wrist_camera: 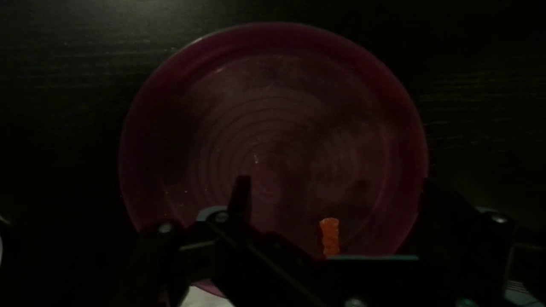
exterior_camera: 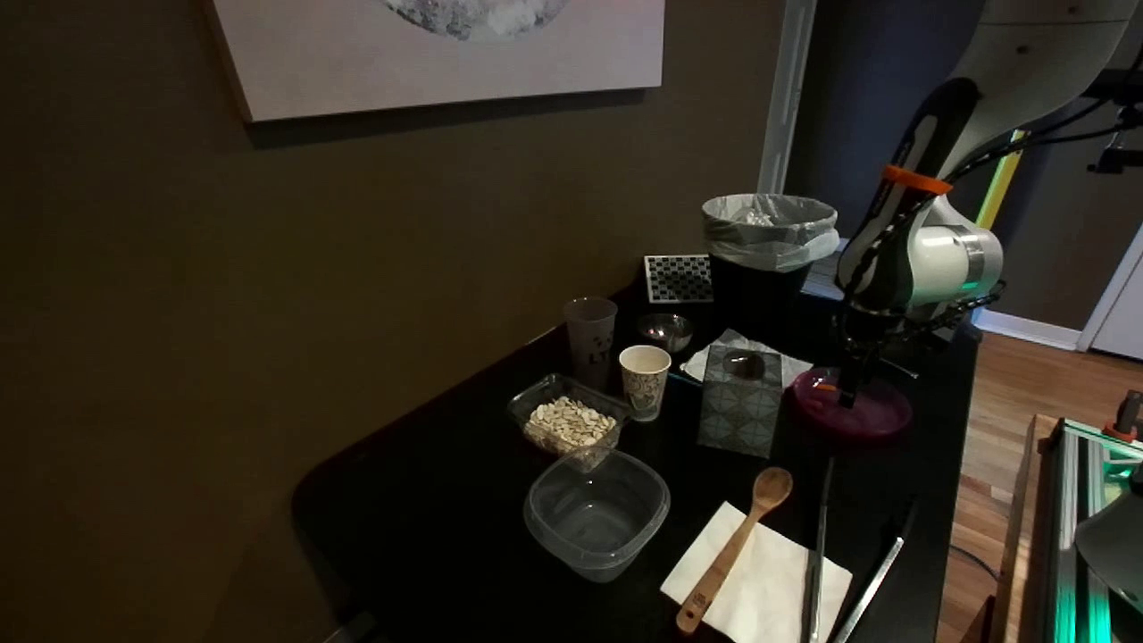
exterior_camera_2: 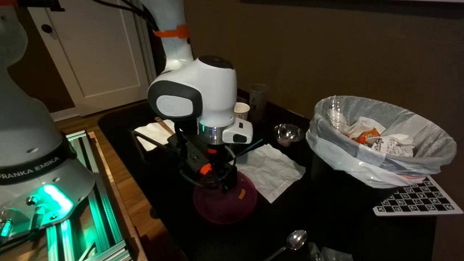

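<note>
A dark magenta plate [wrist_camera: 273,36] lies on the black table and shows in both exterior views [exterior_camera: 900,420] [exterior_camera_2: 224,216]. A small orange strip [wrist_camera: 330,234] lies on the plate. The strip also shows in an exterior view [exterior_camera_2: 242,194]. My gripper [wrist_camera: 335,180] is open above the plate, its two black fingers wide apart with nothing between their tips. In the wrist view the near end of the strip is hidden by the gripper body. The wrist view is very dark. In an exterior view the gripper [exterior_camera: 848,393] points down over the plate.
A lined trash bin [exterior_camera_2: 362,177], a white napkin [exterior_camera_2: 275,174] and a patterned tissue box [exterior_camera: 739,411] stand or lie near the plate. A wooden spoon [exterior_camera: 737,546], metal tongs [exterior_camera: 871,585], a paper cup [exterior_camera: 645,384], an oat container [exterior_camera: 616,406] and a clear bowl [exterior_camera: 596,518] are farther off.
</note>
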{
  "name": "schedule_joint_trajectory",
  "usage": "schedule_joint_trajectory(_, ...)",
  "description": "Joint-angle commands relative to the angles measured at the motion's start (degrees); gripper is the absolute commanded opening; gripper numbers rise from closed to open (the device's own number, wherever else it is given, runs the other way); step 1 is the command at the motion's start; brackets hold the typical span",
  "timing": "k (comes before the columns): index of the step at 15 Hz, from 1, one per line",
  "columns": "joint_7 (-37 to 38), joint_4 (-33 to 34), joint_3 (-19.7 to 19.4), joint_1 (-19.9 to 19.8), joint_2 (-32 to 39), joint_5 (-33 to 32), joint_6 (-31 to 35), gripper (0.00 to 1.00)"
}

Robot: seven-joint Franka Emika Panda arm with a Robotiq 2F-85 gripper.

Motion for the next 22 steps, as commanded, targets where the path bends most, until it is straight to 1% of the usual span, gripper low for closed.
schedule_joint_trajectory(1,-1.2,2.7,2.0,-2.7,4.6,0.6,2.6,1.00)
schedule_joint_trajectory(2,-1.1,3.1,2.3,-3.2,5.3,0.5,3.1,1.00)
schedule_joint_trajectory(5,-0.6,4.6,5.0,-5.8,7.1,1.2,5.8,1.00)
schedule_joint_trajectory(7,-0.1,5.3,5.9,-6.7,8.3,0.8,7.5,1.00)
schedule_joint_trajectory(13,0.5,7.0,10.2,-10.3,11.0,0.3,11.4,1.00)
schedule_joint_trajectory(14,0.5,7.2,10.6,-10.7,11.3,0.2,11.8,0.96)
schedule_joint_trajectory(15,0.5,7.3,10.9,-10.9,11.6,0.2,12.1,0.77)
schedule_joint_trajectory(16,0.5,7.4,11.2,-11.3,11.7,0.1,12.2,0.72)
schedule_joint_trajectory(17,0.4,7.6,11.3,-11.5,12.0,0.0,12.3,0.70)
schedule_joint_trajectory(18,0.3,7.7,11.2,-11.5,12.2,0.0,12.4,0.63)
schedule_joint_trajectory(19,0.3,7.8,11.4,-11.8,12.3,0.0,12.4,0.53)
schedule_joint_trajectory(21,0.2,7.8,11.6,-12.3,12.4,-0.1,12.4,0.39)
schedule_joint_trajectory(22,0.2,7.9,11.5,-12.2,12.4,-0.1,12.3,0.30)
